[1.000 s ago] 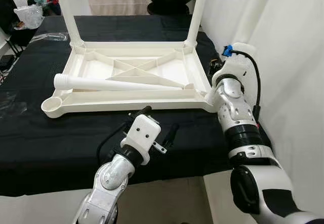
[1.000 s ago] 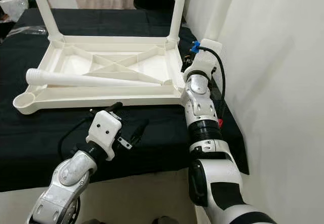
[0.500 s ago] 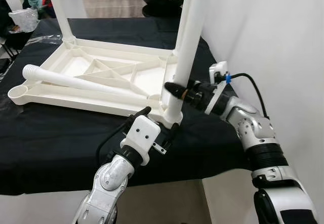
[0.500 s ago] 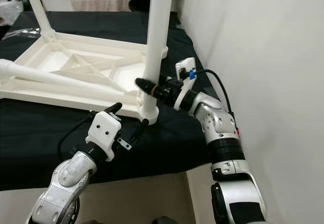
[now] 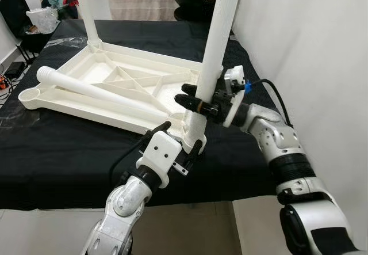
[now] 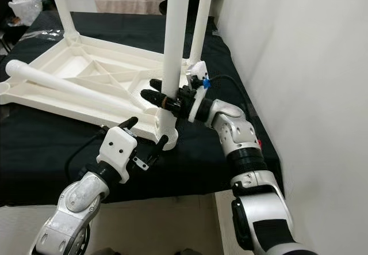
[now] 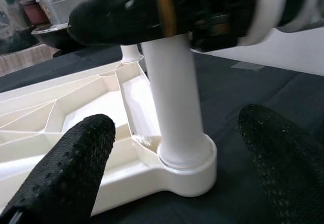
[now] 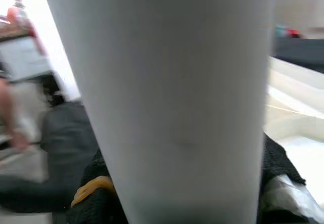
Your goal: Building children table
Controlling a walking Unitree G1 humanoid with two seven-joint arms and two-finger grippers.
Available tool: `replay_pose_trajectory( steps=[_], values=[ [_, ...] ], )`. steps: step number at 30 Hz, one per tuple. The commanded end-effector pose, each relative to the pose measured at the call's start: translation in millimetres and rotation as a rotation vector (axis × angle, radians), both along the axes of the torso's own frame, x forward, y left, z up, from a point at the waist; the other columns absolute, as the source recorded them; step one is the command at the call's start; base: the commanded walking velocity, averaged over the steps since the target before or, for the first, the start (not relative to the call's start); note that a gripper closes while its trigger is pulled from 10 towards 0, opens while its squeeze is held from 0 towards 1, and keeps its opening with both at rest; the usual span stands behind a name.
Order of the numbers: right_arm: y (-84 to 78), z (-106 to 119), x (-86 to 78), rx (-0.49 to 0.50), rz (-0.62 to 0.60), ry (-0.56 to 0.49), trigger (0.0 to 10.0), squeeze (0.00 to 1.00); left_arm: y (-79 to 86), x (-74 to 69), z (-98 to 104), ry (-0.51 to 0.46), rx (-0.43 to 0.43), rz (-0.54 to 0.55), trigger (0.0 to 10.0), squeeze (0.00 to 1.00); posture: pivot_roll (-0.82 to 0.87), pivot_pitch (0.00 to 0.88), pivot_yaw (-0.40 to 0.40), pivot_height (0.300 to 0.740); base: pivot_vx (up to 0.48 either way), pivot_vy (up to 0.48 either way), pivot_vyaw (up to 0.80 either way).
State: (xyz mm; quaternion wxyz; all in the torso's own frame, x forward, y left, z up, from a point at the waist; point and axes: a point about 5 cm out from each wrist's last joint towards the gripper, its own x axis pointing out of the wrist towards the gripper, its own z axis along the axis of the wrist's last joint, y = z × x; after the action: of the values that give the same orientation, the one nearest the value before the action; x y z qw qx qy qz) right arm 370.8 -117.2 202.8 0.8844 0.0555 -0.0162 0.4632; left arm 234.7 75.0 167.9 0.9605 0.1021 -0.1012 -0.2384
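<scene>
1. A second ago the right arm was down at the tabletop's near right corner with a leg already standing there. Now the right gripper (image 5: 192, 96) has that leg (image 5: 215, 48) upright in the corner socket, and the head camera has shifted too.
2. Far left, the upturned white tabletop (image 5: 109, 73) lies underside-up on the black cloth (image 5: 57, 157), so its sockets face upward for fitting legs.
3. A loose leg (image 5: 95, 92) lies across the ribs, left to right, waiting its turn. The near left socket (image 5: 30, 97) is still bare.
4. My left gripper (image 5: 178, 145) hovers just near of the near right socket (image 7: 186, 161), fingers spread wide on either side and holding nothing. I judge it is there to steady the corner.
5. The right gripper's two black fingers are closed around the standing leg partway up, one on each side. The hold keeps the leg vertical while it seats.
6. Two legs already stand at the far corners (image 6: 201, 13).
7. Next I would press down gently. A tilt could jam the leg in the socket.
</scene>
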Motion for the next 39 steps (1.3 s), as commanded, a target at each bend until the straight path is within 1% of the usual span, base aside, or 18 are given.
replay_pose_trajectory(
  steps=[1,2,3,4,7,8,10,14,17,25,26,27,29,30,31,32,38,39],
  values=[
    [-13.2,-12.0,10.4,0.008,-0.204,0.081,0.0,0.0,0.3,-1.0,-3.0,0.013,0.013,-0.002,10.0,0.0,0.07,0.031,-0.09,0.74,0.0,0.0,0.0],
    [-25.0,-16.3,17.7,-0.02,-0.367,0.115,0.0,0.0,0.3,-0.8,-3.0,0.013,0.013,-0.003,10.0,0.0,0.06,0.03,-0.09,0.74,0.0,0.0,0.0],
    [-33.0,-18.9,21.7,-0.036,-0.463,0.136,0.0,0.0,0.2,-0.7,-3.0,0.013,0.013,-0.003,10.0,0.0,0.06,0.03,-0.09,0.74,0.0,0.0,0.0],
    [-33.0,-18.9,21.7,-0.036,-0.463,0.136,0.0,0.0,0.2,-0.7,-3.0,0.013,0.013,-0.003,10.0,0.0,0.06,0.03,-0.09,0.74,0.0,0.0,0.0],
    [-71.8,-26.2,27.8,-0.102,-0.83,0.214,0.0,0.0,0.1,-0.3,-3.0,0.012,0.013,-0.003,10.0,0.0,0.06,0.03,-0.09,0.74,0.0,0.0,0.0],
    [-71.8,-26.2,27.8,-0.102,-0.83,0.214,0.0,0.0,0.1,-0.3,-3.0,0.012,0.013,-0.003,10.0,0.0,0.06,0.03,-0.09,0.74,0.0,0.0,0.0],
    [-92.2,-28.3,26.7,-0.15,-1.024,0.246,0.0,0.0,-0.6,-0.2,-3.3,0.012,0.013,-0.006,10.0,0.0,0.06,0.026,-0.087,0.74,0.0,0.0,0.0],
    [-97.3,-28.4,26.2,-0.16,-1.078,0.253,0.0,0.0,-0.7,-0.2,-3.4,0.013,0.012,-0.007,10.0,0.0,0.06,0.026,-0.087,0.74,0.0,0.0,0.0],
    [-114.9,-23.9,24.2,-0.187,-1.326,0.275,0.0,0.0,-1.0,0.4,-3.2,0.011,0.013,-0.006,10.0,0.0,0.06,0.026,-0.087,0.74,0.0,0.0,0.0],
    [-118.1,-20.4,22.6,-0.158,-1.541,0.296,0.0,0.0,-1.1,0.6,-3.0,0.011,0.013,-0.004,10.0,0.0,0.06,0.026,-0.089,0.74,0.0,0.0,0.0],
    [-110.8,-19.3,24.9,-0.111,-1.522,0.303,10.0,0.0,-1.2,0.6,-3.1,0.011,0.013,-0.004,10.0,0.0,0.06,0.025,-0.09,0.74,0.0,0.0,0.0],
    [-110.8,-19.3,24.9,-0.111,-1.522,0.303,10.0,0.0,-1.2,0.6,-3.1,0.011,0.013,-0.004,10.0,0.0,0.06,0.025,-0.09,0.74,0.0,0.0,0.0],
    [-97.3,-16.4,27.9,-0.077,-1.485,0.286,10.0,0.0,-1.0,0.4,-3.7,0.012,0.014,-0.002,10.0,0.0,0.06,0.026,-0.09,0.74,0.0,0.0,0.0],
    [-91.6,-14.8,28.2,-0.074,-1.475,0.255,10.0,0.18,-1.0,0.3,-3.7,0.013,0.014,-0.002,10.0,0.0,0.06,0.023,-0.089,0.74,0.0,0.0,0.0],
    [-88.8,-13.9,27.8,-0.076,-1.476,0.233,10.0,0.18,-1.0,0.3,-3.7,0.013,0.014,-0.002,10.0,0.0,0.06,0.023,-0.089,0.74,0.0,0.0,0.0],
    [-83.0,-15.6,27.6,-0.07,-1.453,0.226,10.0,1.0,-1.0,0.2,-3.9,0.013,0.014,-0.002,10.0,0.0,0.06,0.024,-0.092,0.74,0.0,0.0,0.0],
    [-76.3,-19.9,26.0,-0.073,-1.445,0.229,10.0,1.0,-1.3,0.3,-4.1,0.013,0.013,-0.002,10.0,0.0,0.05,0.022,-0.09,0.74,0.0,0.0,0.0],
    [-74.2,-24.6,22.8,-0.064,-1.458,0.242,10.0,0.0,-1.4,0.3,-4.3,0.013,0.012,-0.002,10.0,0.0,0.05,0.024,-0.091,0.74,0.0,0.0,0.0]
  ],
)
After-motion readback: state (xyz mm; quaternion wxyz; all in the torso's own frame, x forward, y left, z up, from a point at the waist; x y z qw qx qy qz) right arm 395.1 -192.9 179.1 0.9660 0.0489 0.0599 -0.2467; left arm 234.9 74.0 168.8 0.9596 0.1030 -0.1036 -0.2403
